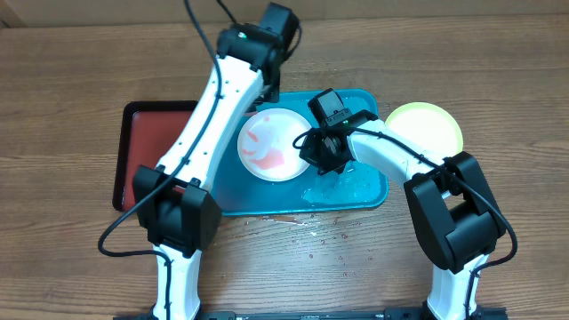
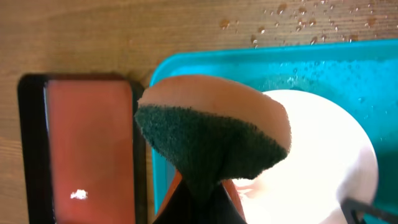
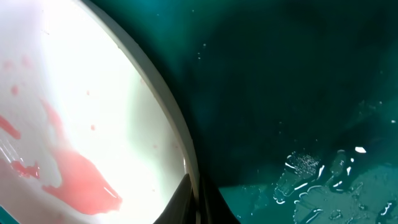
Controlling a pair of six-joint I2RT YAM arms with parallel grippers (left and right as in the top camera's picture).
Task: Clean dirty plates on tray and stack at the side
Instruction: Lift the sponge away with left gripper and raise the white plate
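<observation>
A white plate (image 1: 269, 145) with red-orange smears lies on the turquoise tray (image 1: 364, 191). My right gripper (image 1: 318, 153) is shut on the plate's right rim; the right wrist view shows the rim (image 3: 158, 99) pinched between the fingers (image 3: 194, 196). My left gripper (image 1: 264, 87) is above the tray's far edge, shut on a sponge (image 2: 208, 140) with an orange body and dark green scouring face, held over the white plate (image 2: 329, 162). A pale green plate (image 1: 427, 129) lies on the table right of the tray. The pale blue plate is out of view.
A dark red, black-rimmed tray (image 1: 147, 142) sits left of the turquoise tray; it also shows in the left wrist view (image 2: 87, 143) with a white speck. Water pools on the tray's right part (image 3: 323, 180) and drops lie on the wooden table (image 1: 329, 236).
</observation>
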